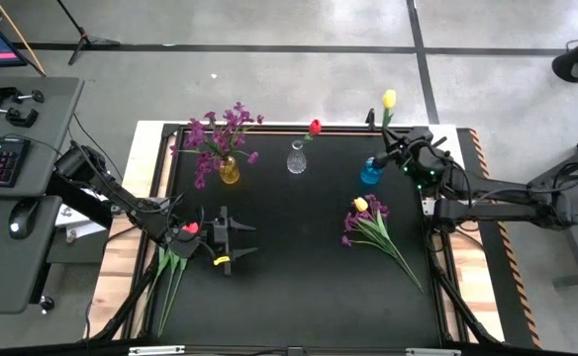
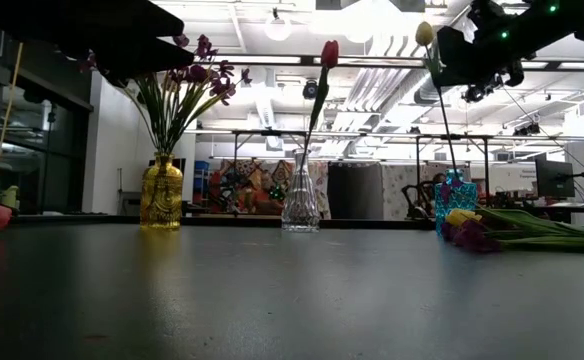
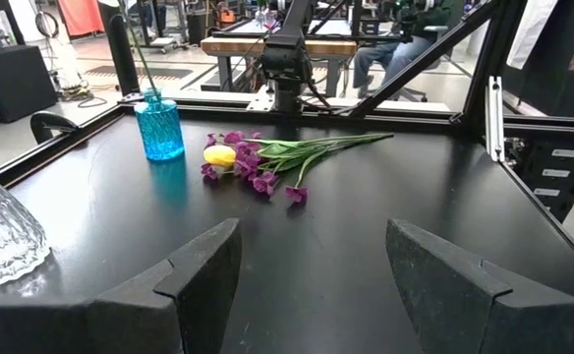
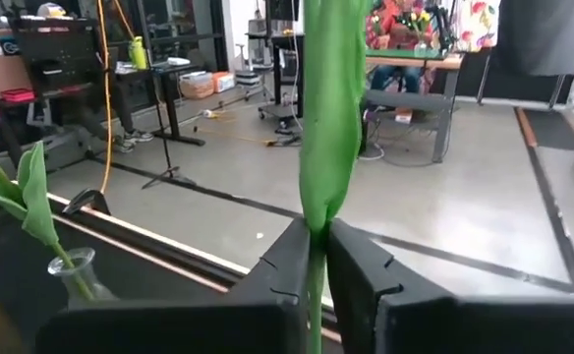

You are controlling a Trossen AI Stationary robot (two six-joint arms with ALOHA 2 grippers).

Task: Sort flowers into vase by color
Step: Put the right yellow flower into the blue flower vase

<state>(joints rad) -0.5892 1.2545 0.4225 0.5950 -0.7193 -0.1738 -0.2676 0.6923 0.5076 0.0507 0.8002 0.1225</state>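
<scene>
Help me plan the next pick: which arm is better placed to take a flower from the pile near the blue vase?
Probably the right. Its gripper, shut on the yellow tulip over the blue vase, sits just beyond the pile. The left gripper is open but across the table.

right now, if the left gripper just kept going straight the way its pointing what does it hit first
Probably the loose bundle of purple sprays and a yellow tulip lying on the table. The left gripper is open, with bare tabletop ahead until the bundle. The blue vase sits off to one side.
</scene>
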